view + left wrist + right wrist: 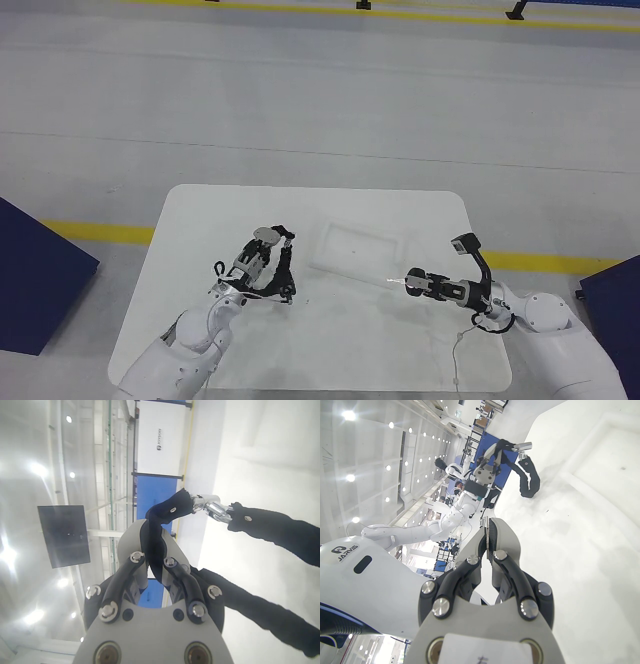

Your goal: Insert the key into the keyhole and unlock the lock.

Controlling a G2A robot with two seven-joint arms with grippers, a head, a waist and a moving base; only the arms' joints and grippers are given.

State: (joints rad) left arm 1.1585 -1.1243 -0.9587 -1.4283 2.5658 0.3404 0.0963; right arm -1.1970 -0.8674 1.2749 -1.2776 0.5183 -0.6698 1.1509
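White round-cornered table (330,350): left gripper (151,535) clenched on black fabric-sleeved cable lock (215,508), mid-left; right gripper (490,532) pinching small flat metal key (486,537), well apart, nearer right edge.

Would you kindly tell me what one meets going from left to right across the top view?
The left gripper shut on the lock → key → right gripper.

Well apart from the lock (524,446), the right hand (490,530) has its fingers pressed together on the key (487,536), seen edge-on. The left hand (492,453) grips the lock by its black cable (531,480), just beside the silver barrel. Below the barrel, the cable loops down to the white counter (582,550).
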